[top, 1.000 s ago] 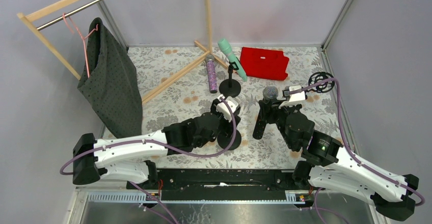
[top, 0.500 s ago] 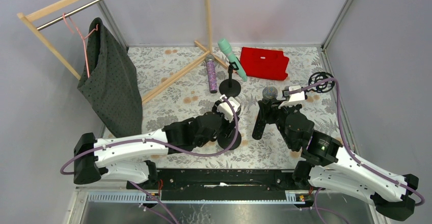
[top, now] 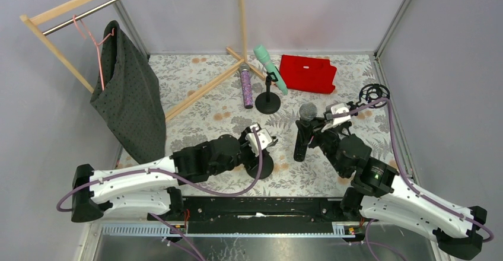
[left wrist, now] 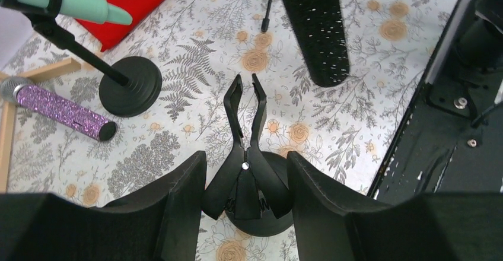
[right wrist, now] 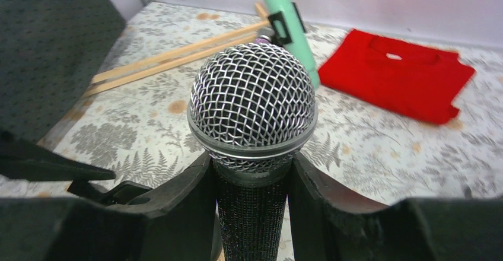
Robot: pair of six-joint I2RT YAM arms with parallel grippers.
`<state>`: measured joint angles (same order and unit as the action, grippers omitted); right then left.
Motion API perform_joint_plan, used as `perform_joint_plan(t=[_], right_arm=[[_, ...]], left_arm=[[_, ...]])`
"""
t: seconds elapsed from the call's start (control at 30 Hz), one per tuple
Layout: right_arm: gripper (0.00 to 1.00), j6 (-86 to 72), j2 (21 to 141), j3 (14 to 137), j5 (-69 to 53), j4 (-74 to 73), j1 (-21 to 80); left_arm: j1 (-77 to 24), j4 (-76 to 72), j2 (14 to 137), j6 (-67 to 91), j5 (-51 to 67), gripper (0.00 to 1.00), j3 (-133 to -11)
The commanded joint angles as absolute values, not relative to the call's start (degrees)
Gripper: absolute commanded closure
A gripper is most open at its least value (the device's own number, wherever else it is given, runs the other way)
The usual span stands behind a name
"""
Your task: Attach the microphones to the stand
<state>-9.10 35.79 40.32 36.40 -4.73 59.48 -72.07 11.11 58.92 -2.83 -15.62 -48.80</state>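
My right gripper point(top: 320, 127) is shut on the black microphone point(top: 303, 131) just below its silver mesh head point(right wrist: 252, 101) and holds it nearly upright above the mat. My left gripper point(top: 260, 139) is shut on the spring clip point(left wrist: 244, 124) of the near stand, whose round base point(top: 264, 167) sits on the mat. The black microphone's handle point(left wrist: 314, 24) hangs just beyond the clip. The mint-green microphone point(top: 270, 68) is clipped in the far stand point(top: 268, 103). The glittery purple microphone point(top: 245, 89) lies flat beside it.
A folded red cloth point(top: 307, 73) lies at the back right. A wooden rack's legs point(top: 201, 89) cross the back of the mat, with a dark garment point(top: 130, 95) hanging at the left. A black round mount point(top: 372, 92) sits by the right wall.
My left arm has drawn back towards the near left, the gripper staying at the near stand's clip. My right gripper has carried the black microphone a little left.
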Motion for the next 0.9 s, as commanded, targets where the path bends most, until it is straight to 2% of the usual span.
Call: perform_joint_plan(t=[0.0, 0.1, 0.27, 0.43, 0.63, 0.77, 0.87], right_arm=[[1.0, 5.0, 32.0, 35.0, 20.8, 11.9, 59.6], [1.0, 14.1, 31.1, 30.8, 11.9, 19.4, 59.6], [1.0, 19.9, 35.0, 31.9, 1.9, 20.6, 59.6], [1.0, 21.4, 38.0, 33.5, -2.9, 20.6, 59.6], [1.0, 21.2, 35.9, 31.8, -5.8, 22.9, 59.6], [1.0, 21.2, 34.5, 30.9, -3.8, 23.1, 59.6], [1.0, 21.2, 33.9, 30.6, -0.6, 22.8, 59.6]], left_arm=[[-72.2, 7.2, 55.1, -9.7, -8.8, 0.63, -47.0], [-72.2, 5.4, 54.2, -10.7, -6.9, 0.64, -45.5], [-72.2, 3.9, 54.1, -11.0, -5.2, 0.66, -44.2], [-71.7, 2.8, 54.3, -10.8, -4.0, 0.67, -43.0], [-68.7, 0.5, 54.0, -9.8, -3.1, 0.67, -41.4], [-66.0, -1.4, 54.3, -8.0, -1.4, 0.56, -40.9], [-64.8, -1.7, 55.0, -7.1, -0.6, 0.4, -40.7]])
